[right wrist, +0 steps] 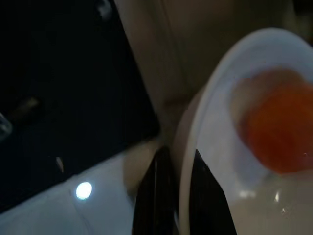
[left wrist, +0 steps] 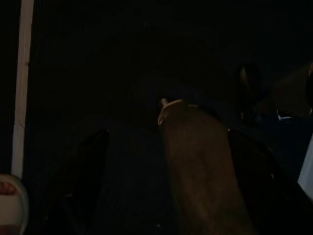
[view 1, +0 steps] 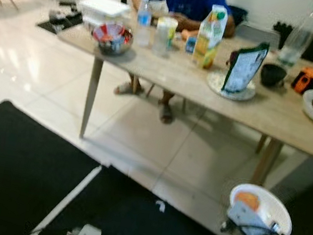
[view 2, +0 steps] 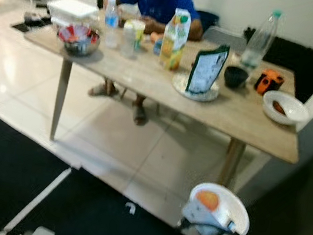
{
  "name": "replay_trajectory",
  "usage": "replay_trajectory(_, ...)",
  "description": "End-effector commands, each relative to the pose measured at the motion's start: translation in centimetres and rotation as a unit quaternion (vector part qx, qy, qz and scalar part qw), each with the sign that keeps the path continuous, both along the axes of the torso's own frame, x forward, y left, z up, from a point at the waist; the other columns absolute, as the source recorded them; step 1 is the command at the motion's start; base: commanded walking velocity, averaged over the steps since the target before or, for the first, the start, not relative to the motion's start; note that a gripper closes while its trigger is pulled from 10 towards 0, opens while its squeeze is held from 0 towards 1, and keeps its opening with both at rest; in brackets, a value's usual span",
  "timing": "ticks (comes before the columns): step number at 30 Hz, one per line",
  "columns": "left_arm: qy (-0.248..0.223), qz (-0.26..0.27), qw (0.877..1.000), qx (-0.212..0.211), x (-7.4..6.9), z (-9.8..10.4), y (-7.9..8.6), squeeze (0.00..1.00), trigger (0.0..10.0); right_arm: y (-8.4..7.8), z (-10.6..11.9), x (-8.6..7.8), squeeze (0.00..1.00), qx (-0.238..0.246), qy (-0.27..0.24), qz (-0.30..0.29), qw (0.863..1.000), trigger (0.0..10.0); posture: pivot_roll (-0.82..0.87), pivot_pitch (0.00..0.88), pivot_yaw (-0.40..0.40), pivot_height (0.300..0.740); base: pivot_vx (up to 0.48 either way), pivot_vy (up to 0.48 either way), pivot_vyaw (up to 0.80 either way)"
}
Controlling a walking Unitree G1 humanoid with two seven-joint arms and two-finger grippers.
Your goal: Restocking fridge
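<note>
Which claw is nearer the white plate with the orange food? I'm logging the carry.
Right. The right claw is pinching the rim of the white plate, low on the robot's right. The left claw hangs over the dark mat, apart from it.

Both head views look forward and down from standing height across the tiled floor at the wooden table [view 1: 169,75], sharing it and the white bowl [view 2: 223,207] held low. The right wrist view sits close against that bowl's rim. The left wrist view faces dark floor.
</note>
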State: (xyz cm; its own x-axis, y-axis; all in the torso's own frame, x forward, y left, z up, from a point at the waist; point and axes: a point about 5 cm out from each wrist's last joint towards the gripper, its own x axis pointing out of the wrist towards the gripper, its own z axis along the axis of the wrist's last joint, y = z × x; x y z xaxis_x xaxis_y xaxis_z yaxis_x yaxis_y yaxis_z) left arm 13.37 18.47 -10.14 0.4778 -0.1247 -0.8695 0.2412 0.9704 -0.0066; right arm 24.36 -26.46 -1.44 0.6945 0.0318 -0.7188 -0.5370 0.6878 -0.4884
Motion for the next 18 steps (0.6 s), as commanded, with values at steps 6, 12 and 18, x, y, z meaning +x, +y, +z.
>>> replay_trajectory(6, 0.049, -0.008, 0.999, -0.006, -2.4, -0.9, -0.6, 0.00, 10.0, -1.2, -1.8, -2.3, 0.00, -0.023, -0.008, -0.087, 0.996, 10.0, -0.06, 0.071, -0.054, 0.740, -0.165, 0.000, 0.00)
replay_trajectory(12, 0.048, -0.008, 0.999, -0.005, -2.3, -0.8, -0.5, 0.00, 10.0, -1.8, -3.7, -5.4, 0.00, -0.043, -0.012, -0.181, 0.983, 10.0, -0.06, 0.071, -0.050, 0.740, 0.000, 0.000, 0.00)
replay_trajectory(18, 0.047, -0.009, 0.999, -0.005, -2.2, -0.8, -0.5, 0.00, 10.0, -2.1, -4.7, -7.4, 0.00, -0.053, 0.002, -0.223, 0.973, 10.0, -0.06, 0.069, -0.049, 0.740, 0.000, 0.000, 0.00)
